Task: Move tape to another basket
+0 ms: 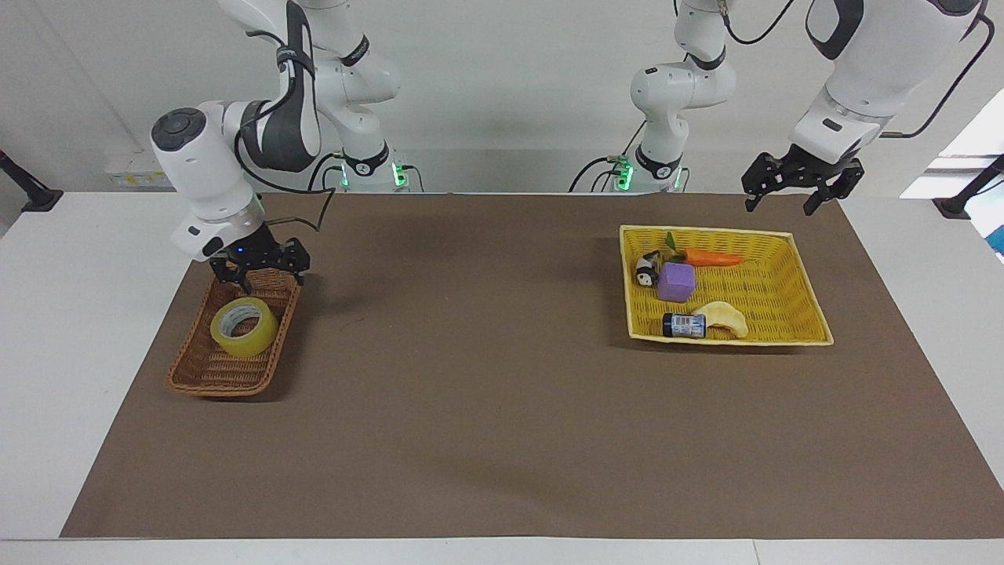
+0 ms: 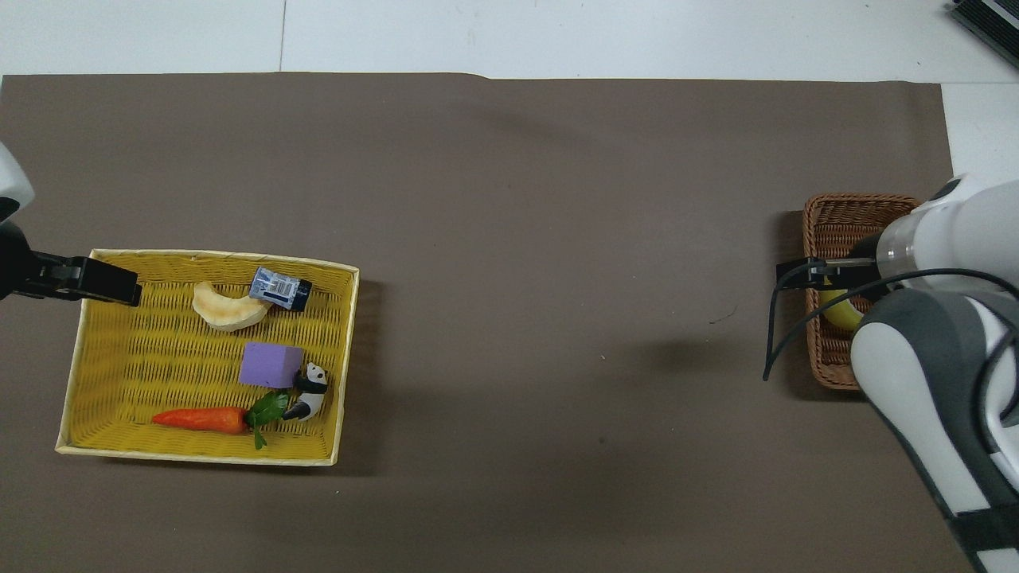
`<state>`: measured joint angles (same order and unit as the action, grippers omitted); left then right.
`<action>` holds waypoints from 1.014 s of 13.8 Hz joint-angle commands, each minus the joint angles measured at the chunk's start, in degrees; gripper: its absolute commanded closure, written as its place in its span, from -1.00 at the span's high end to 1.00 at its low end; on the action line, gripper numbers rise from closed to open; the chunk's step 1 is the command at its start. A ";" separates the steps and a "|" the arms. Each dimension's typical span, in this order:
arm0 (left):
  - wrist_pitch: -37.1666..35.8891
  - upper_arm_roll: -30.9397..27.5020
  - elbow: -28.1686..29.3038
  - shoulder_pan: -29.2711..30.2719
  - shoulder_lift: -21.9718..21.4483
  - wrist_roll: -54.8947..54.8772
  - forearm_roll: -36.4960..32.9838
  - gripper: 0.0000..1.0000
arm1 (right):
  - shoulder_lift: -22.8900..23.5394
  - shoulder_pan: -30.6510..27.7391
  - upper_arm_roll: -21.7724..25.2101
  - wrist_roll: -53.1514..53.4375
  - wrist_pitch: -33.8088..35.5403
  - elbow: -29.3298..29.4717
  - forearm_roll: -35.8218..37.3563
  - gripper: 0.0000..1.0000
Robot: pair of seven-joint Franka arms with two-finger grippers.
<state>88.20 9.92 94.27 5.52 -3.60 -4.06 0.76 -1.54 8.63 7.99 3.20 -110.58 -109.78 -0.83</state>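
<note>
In the facing view, your right gripper (image 1: 260, 267) hangs with its fingers spread and nothing between them, over the robot-side end of the brown wicker basket (image 1: 205, 375). Just below it the tape (image 1: 244, 327) lies flat on the basket's woven floor, not touching the fingers, so I judge the move finished and the gripper clear to leave. The roll is wide, yellowish and translucent, with a pale core ringing its open middle. Your left gripper (image 1: 801, 187) waits with its fingers apart over the table's robot-side edge, above the yellow basket (image 1: 802, 323), which holds a carrot (image 1: 711, 257), purple block (image 1: 676, 282) and small bottle (image 1: 683, 325).

In the overhead view, the right arm covers most of the wicker basket (image 2: 828, 220); under the right gripper (image 2: 820, 270) only a yellow sliver of tape (image 2: 837, 313) shows. The left gripper's tip (image 2: 95, 282) overlaps the yellow basket's (image 2: 199, 455) corner.
</note>
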 commanded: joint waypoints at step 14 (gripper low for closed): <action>-0.75 0.45 -0.75 0.63 -0.44 -0.78 -1.11 1.00 | -5.32 -3.27 2.30 4.81 28.31 18.97 -0.05 1.00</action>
<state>88.20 9.93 94.15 5.52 -3.74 -4.06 0.76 -5.27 6.04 11.30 7.51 -84.06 -91.37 -0.85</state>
